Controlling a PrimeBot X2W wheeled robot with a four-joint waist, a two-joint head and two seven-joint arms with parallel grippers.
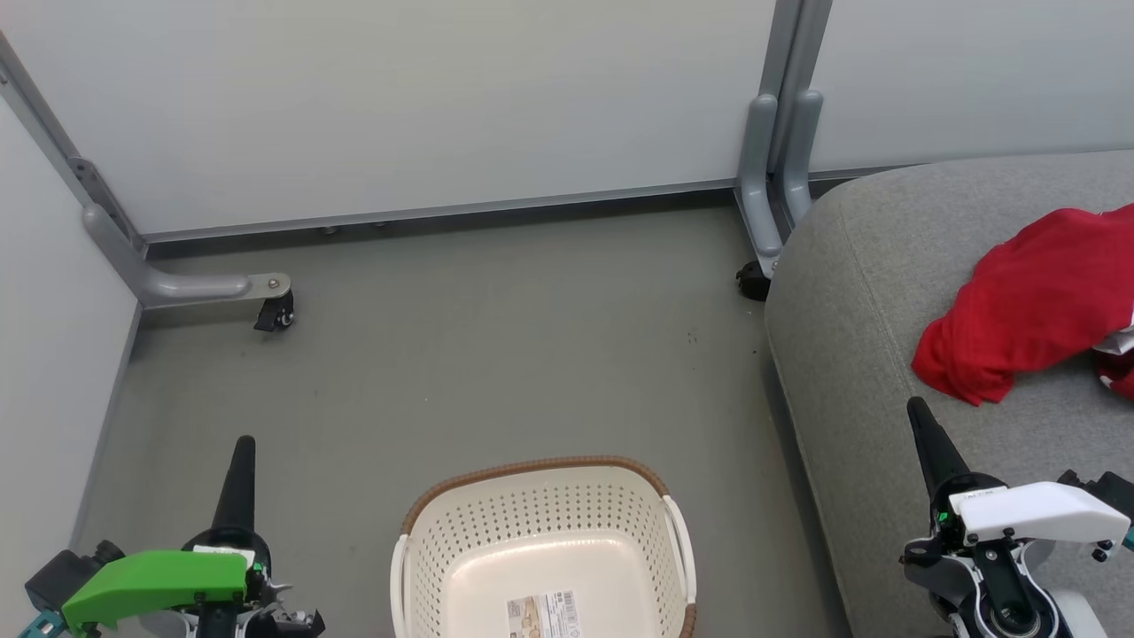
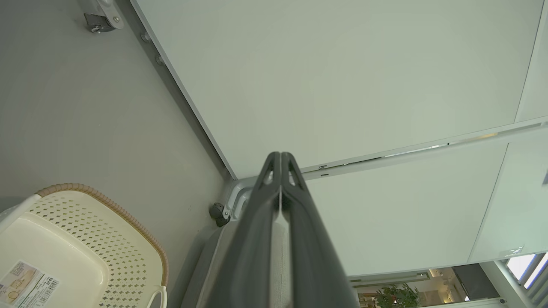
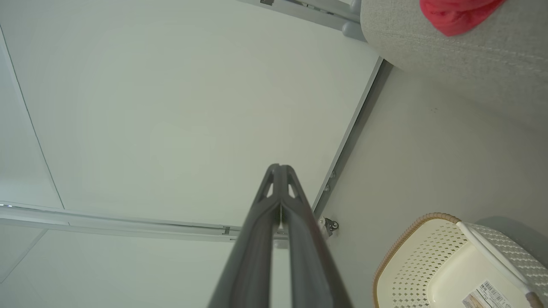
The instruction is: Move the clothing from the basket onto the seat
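The left end effector [image 1: 243, 456] is clenched on nothing, its fingers pressed together. Just to its right stands the basket [image 1: 532, 518], with a barcoded label [image 1: 543, 616] on its bottom whose print is too small to read. Further right, the right end effector [image 1: 923, 425] is likewise clenched on nothing, seen against the seat [image 1: 850, 354]. The clothing [image 1: 1028, 301], a red heap with a bit of white, lies on the seat ahead and to the right of that end effector. The left wrist view adds a potted plant [image 2: 396, 295] beyond the partition [image 2: 342, 85]
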